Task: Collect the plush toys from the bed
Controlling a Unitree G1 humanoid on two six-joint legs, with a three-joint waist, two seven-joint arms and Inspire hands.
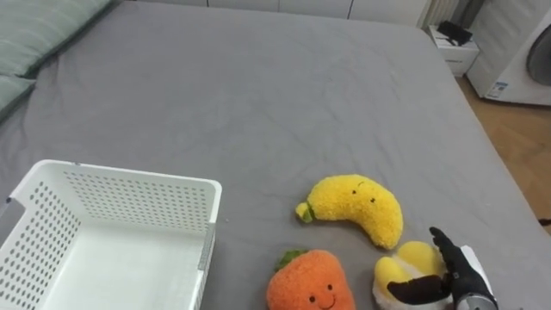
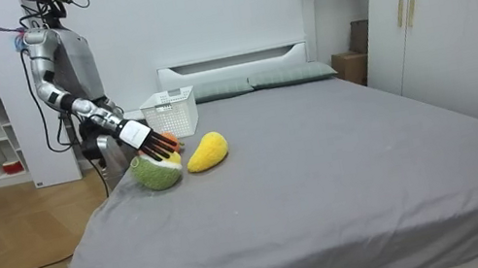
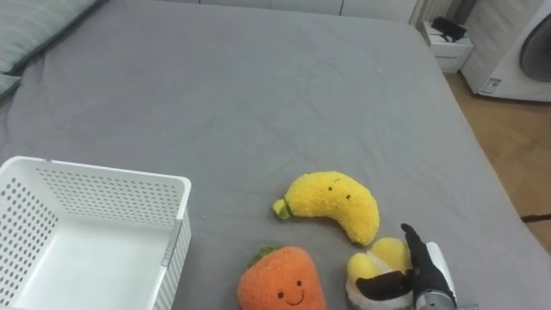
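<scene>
Where robot stands: beside grey bed [image 1: 258,95].
white basket [image 1: 129,177]: on bed, left of toys.
banana toy [image 1: 357,207]: on bed, just beyond orange toy [image 1: 310,284].
round toy [image 1: 406,261]: just right of orange toy, under right hand [image 1: 465,275].
right hand: fingers straight, moving just over round toy.

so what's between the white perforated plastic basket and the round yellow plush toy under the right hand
The orange smiling plush fruit lies there, on the grey bedsheet, in both eye views.
</scene>
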